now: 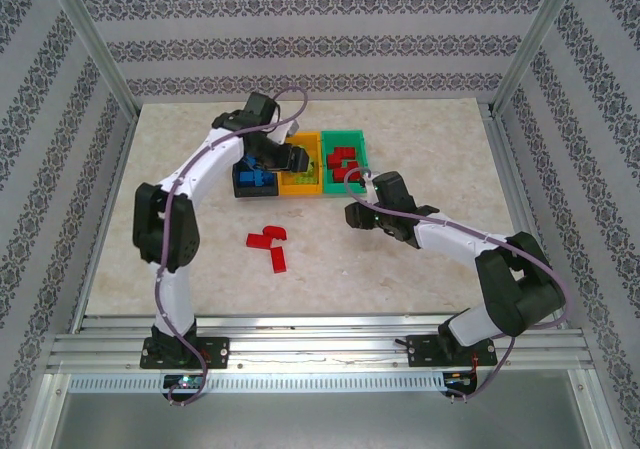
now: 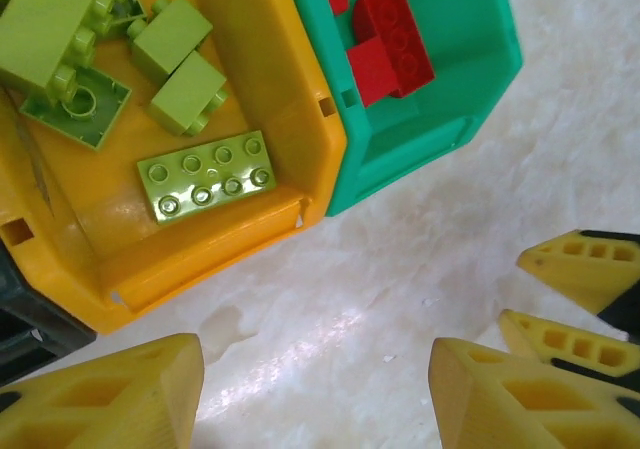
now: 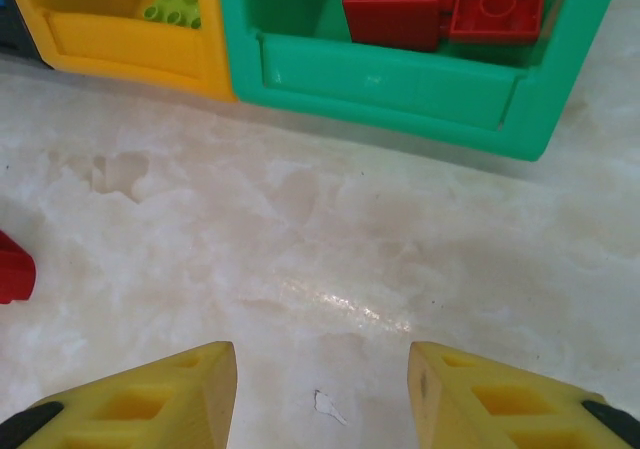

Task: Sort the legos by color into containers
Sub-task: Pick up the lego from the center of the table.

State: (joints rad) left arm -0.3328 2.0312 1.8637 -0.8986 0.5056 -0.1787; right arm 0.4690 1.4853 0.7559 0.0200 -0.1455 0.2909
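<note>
Loose red legos (image 1: 268, 241): the top camera showed me a small cluster lying on the table (image 1: 440, 149), nearer the bins than the arm bases. The right wrist camera caught the edge of one at its left border.
Black bin (image 1: 255, 194): it was leftmost in the row. From above I saw blue legos (image 1: 258, 177) inside, while the left wrist camera gave me a dark corner of the bin.
Left gripper (image 2: 315, 389): the fingers were partly open with nothing between them. Its own camera showed bare table under them, with the bins just beyond.
Orange-yellow bin (image 2: 262, 64): it sat in the middle, touching the green one. The left wrist camera showed lime green legos (image 2: 205, 176) inside, a flat plate and several bricks. From above, the left arm (image 1: 215, 159) covered part of it.
Green bin (image 3: 390, 79): it was rightmost, with red legos (image 3: 395, 9) inside, plain in both wrist cameras.
Right gripper (image 3: 320, 399): it was partly open and empty, over bare table just in front of the green bin.
</note>
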